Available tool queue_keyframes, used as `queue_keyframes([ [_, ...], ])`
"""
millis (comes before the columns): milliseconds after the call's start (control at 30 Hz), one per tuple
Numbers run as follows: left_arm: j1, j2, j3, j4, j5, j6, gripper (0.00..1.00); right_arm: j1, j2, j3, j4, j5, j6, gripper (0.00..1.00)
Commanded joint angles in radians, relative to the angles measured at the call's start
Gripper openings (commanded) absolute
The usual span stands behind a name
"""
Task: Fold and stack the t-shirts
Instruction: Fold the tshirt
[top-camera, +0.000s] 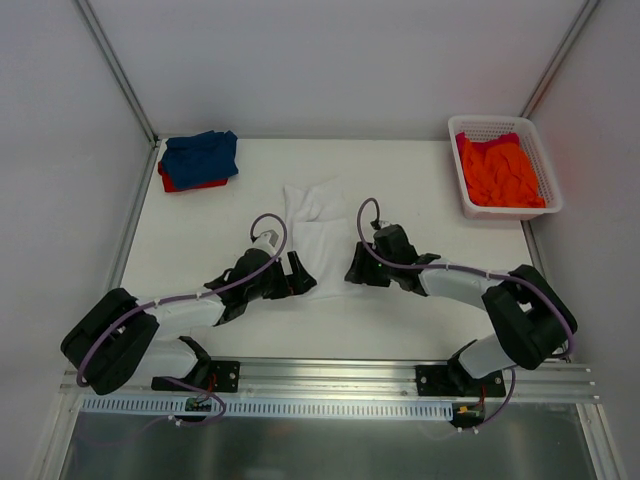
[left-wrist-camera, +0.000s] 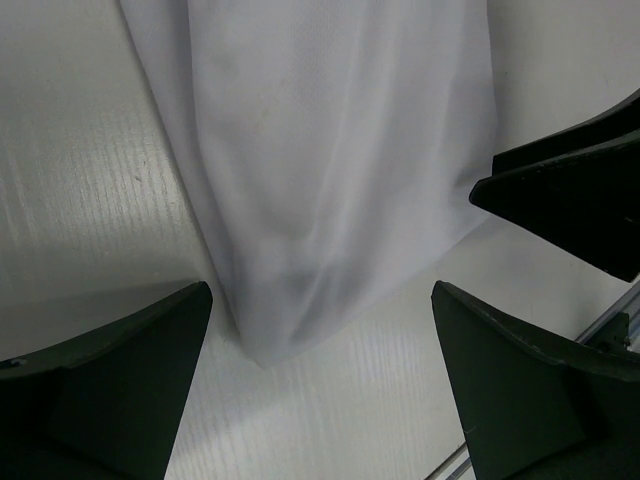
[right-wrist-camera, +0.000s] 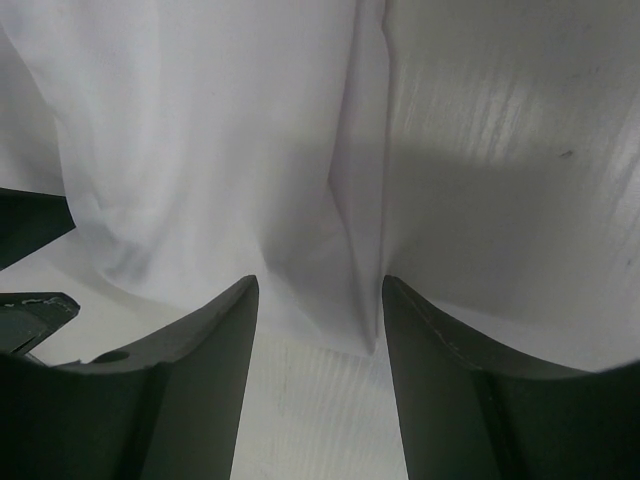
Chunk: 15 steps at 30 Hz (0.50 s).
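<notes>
White tabletop (top-camera: 200, 230) runs from a metal rail (top-camera: 330, 375) at the near edge to pale walls behind, with slim metal posts rising at the far corners.

Just beyond the rail, both arms reach inward and low. The left gripper (top-camera: 297, 274) stands spread wide with nothing between its fingers (left-wrist-camera: 110, 390) but table and cloth. The near tip of the white t-shirt (left-wrist-camera: 330, 150) lies in the gap, short of the finger roots and touching neither pad. The right gripper (top-camera: 358, 270) is partly spread. Its fingers (right-wrist-camera: 190, 390) straddle a folded edge of the same shirt, which lies flat on the table between them, unpinched. Each wrist view catches the other gripper's dark tip at its side.

The white t-shirt (top-camera: 315, 215) is smooth and thin, gathered into a narrow, long shape. It runs from between the two sets of fingertips away toward the far side, staying about as wide there, with soft rumpled folds. Shallow creases converge toward the near end.

Well beyond and to the left of the left fingers, at the far left corner, a blue t-shirt (top-camera: 200, 155) lies folded on top of a red t-shirt (top-camera: 185, 185), whose edge shows beneath it. Well beyond and to the right of the right fingers, at the far right corner, a white lattice basket (top-camera: 505, 123) holds a crumpled orange t-shirt (top-camera: 500, 172).
</notes>
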<state>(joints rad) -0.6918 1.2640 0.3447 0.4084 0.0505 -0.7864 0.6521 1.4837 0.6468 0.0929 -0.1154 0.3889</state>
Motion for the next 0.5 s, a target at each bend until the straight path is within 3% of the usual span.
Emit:
queue_keyframes([
  [0, -0.002, 0.049, -0.035, -0.099, 0.018, -0.017, 0.96, 0.024, 0.032, 0.014, -0.007, 0.011, 0.025, 0.56],
  [167, -0.012, 0.084, -0.042, -0.069, 0.026, -0.028, 0.93, 0.037, 0.047, 0.013, 0.005, 0.013, 0.034, 0.51],
  [300, -0.020, 0.089, -0.047, -0.059, 0.032, -0.036, 0.77, 0.037, 0.044, 0.013, 0.002, 0.016, 0.034, 0.33],
  [433, -0.021, 0.080, -0.052, -0.062, 0.038, -0.045, 0.20, 0.037, 0.044, 0.016, -0.004, 0.020, 0.036, 0.11],
  [467, -0.021, 0.080, -0.053, -0.062, 0.040, -0.045, 0.13, 0.038, 0.044, 0.016, -0.004, 0.020, 0.038, 0.09],
])
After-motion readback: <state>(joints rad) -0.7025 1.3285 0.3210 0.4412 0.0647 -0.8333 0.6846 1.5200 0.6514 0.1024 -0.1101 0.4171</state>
